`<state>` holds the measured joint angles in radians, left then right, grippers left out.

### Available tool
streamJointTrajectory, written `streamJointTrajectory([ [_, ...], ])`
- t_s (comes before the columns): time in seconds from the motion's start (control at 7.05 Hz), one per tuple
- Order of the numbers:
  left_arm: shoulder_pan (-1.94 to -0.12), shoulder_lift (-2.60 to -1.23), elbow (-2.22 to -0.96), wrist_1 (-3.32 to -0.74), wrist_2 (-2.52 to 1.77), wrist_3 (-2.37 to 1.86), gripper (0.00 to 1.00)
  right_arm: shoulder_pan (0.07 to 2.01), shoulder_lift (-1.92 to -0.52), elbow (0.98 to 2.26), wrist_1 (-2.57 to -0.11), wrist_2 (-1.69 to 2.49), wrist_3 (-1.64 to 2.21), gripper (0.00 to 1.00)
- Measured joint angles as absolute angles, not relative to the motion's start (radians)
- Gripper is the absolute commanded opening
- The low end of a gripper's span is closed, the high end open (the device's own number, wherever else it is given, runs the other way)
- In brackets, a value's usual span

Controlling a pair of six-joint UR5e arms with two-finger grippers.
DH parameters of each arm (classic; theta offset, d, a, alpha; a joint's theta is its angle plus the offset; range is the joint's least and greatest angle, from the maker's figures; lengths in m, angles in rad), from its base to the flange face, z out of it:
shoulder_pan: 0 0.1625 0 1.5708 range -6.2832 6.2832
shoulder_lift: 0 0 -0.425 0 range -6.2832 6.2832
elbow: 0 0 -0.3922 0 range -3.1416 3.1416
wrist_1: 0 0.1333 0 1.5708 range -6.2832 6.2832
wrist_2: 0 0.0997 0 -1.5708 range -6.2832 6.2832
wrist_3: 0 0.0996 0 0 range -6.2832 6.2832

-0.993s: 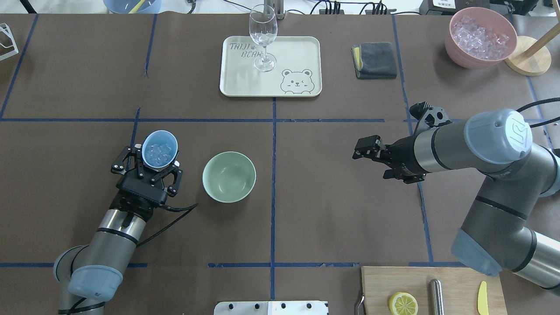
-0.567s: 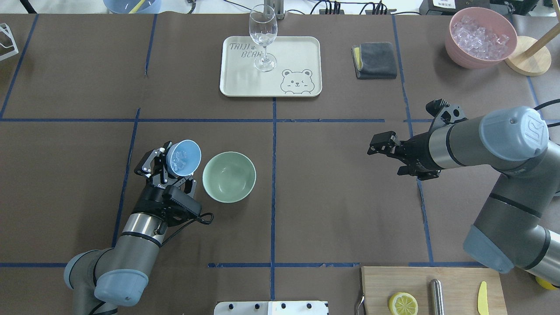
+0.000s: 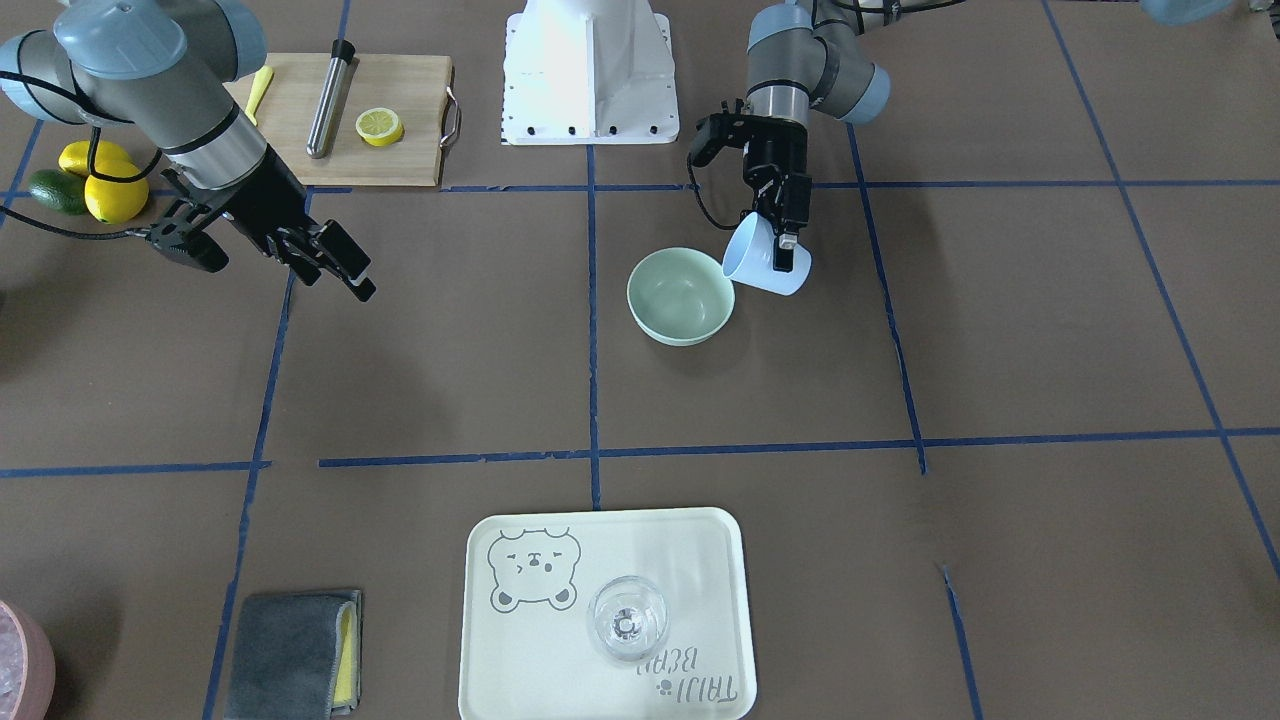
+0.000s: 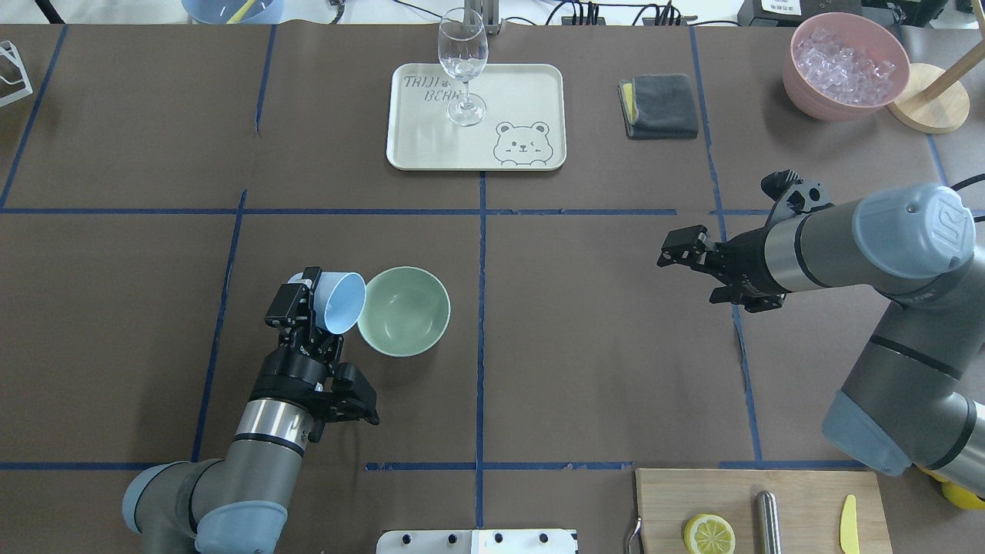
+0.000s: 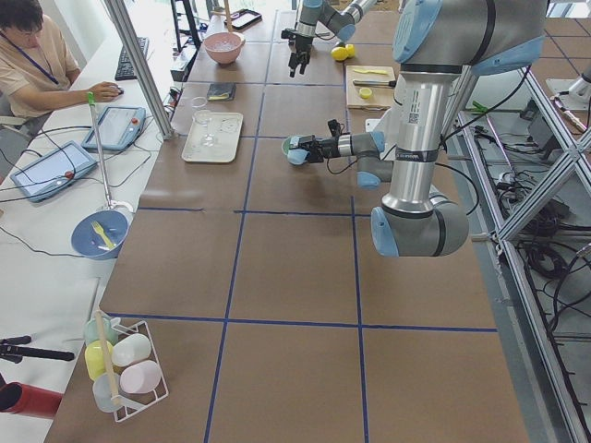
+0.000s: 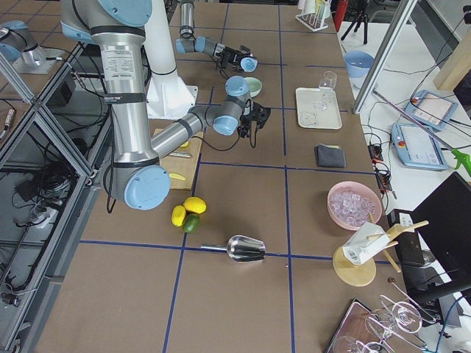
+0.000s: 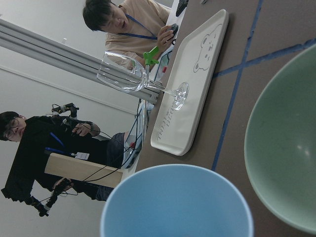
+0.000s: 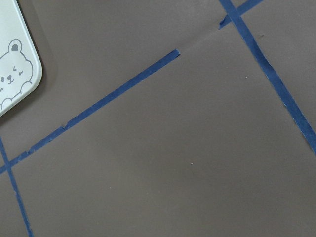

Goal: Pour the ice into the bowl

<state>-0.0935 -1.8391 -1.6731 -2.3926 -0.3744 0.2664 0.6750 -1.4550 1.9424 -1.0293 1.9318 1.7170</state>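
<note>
Worked at a brown bench [image 4: 577, 346] taped in blue squares. Held the right arm well apart at one side, right fingers [image 4: 689, 275] spread and empty. Lined up for the pour at the mint bowl [image 4: 404, 312], upright near the middle of the bench and bare inside in both top views. Pinched the blue cup [image 4: 342, 302] by its wall in the left fingers [image 3: 786, 235], tipped nearly onto its side, mouth turned to the bowl, lip at the rim; touching or just clear, not to be told. Showed no ice at the cup's mouth; judged to lie inside the cup, out of sight. Called for carrying the lip further over the bowl's hollow before more tilt, then a slow wrist roll, to slide the cubes in rather than bounce them off the rim or onto the bench. Called too for a steady pinch throughout.
</note>
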Motion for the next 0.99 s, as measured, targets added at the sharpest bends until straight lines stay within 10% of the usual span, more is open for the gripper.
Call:
streamJointTrajectory([
  [0.99, -0.074, -1.971, -1.711, -1.811, -0.364, 0.427, 0.00, 0.708, -1.464, 1.942, -1.030, 1.937, 1.718, 1.00],
])
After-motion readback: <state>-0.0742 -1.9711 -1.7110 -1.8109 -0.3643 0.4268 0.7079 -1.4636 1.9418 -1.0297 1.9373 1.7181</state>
